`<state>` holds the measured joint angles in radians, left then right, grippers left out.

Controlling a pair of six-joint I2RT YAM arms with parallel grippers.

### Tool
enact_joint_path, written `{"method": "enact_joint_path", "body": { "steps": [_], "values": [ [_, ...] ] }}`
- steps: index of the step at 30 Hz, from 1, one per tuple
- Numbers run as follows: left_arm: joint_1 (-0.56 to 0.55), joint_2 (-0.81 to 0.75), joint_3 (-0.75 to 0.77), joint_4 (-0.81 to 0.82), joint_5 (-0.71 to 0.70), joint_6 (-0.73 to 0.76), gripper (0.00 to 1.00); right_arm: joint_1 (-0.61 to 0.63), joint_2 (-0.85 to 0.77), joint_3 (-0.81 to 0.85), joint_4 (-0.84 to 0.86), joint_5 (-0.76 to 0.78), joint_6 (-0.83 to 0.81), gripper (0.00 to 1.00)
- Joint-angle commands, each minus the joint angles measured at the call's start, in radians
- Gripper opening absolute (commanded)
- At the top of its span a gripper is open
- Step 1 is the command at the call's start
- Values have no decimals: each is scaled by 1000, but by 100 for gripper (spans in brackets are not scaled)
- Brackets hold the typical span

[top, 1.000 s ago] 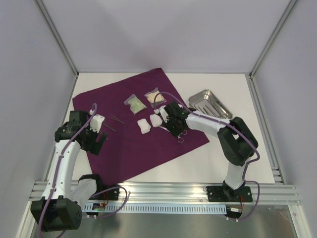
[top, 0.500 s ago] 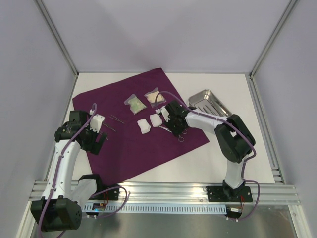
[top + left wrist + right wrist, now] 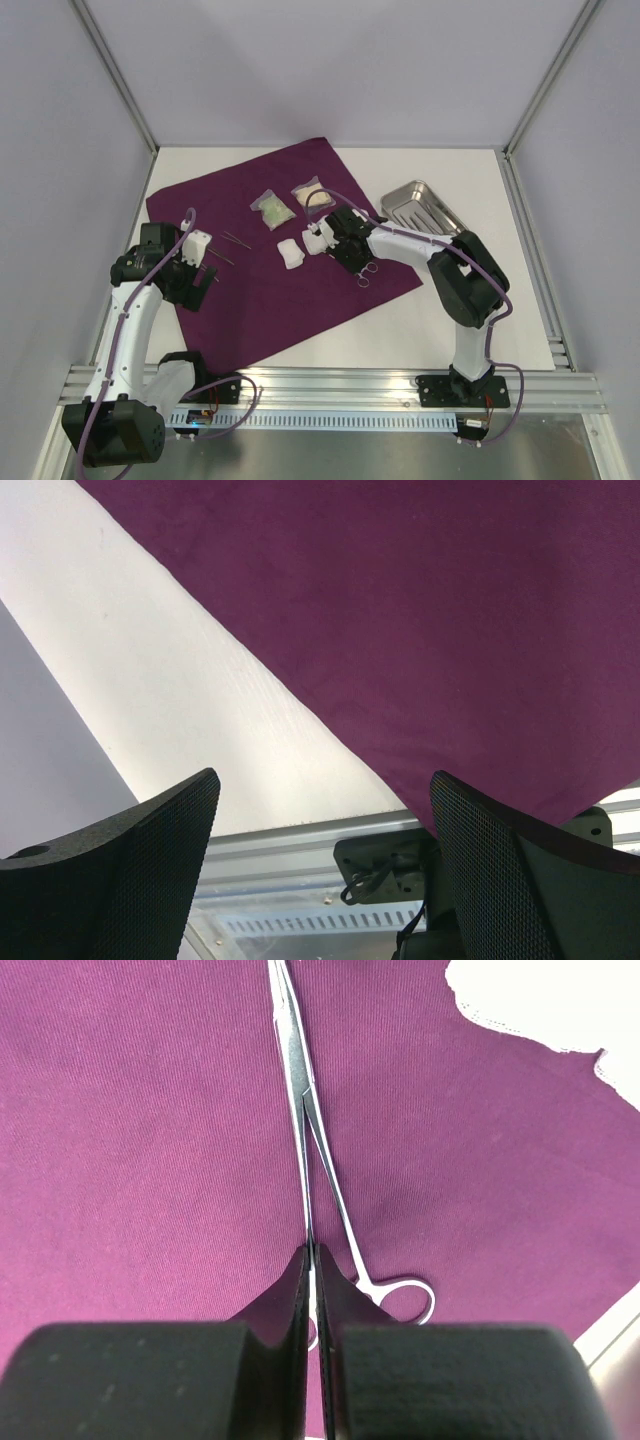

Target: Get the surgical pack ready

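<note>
The right gripper (image 3: 312, 1258) has its fingers pressed together, apparently pinching one shank of the scissor-like instrument (image 3: 296, 1070) that lies flat on the purple cloth (image 3: 150, 1160), tips pointing away from it, while the left gripper (image 3: 322, 785) hangs spread open over the cloth's near edge.

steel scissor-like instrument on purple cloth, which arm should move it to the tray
Right: the right gripper is shut on the steel scissor-like instrument, and the rectangular steel tray sits nearby; the left gripper hangs open.
</note>
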<state>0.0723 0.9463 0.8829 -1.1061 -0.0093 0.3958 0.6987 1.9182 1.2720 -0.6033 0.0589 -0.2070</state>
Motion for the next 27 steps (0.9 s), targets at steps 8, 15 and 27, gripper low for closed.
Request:
{"method": "enact_joint_path", "body": {
  "steps": [8,15,27],
  "values": [
    [-2,-3,16,19,29,6,95,30,-128,-82,85,99,-17,0],
    [-3,-4,18,19,26,9,95,28,-194,-112,102,79,-12,0],
    [-2,-9,19,15,20,15,95,10,-271,-122,123,62,4,1]
  ]
}}
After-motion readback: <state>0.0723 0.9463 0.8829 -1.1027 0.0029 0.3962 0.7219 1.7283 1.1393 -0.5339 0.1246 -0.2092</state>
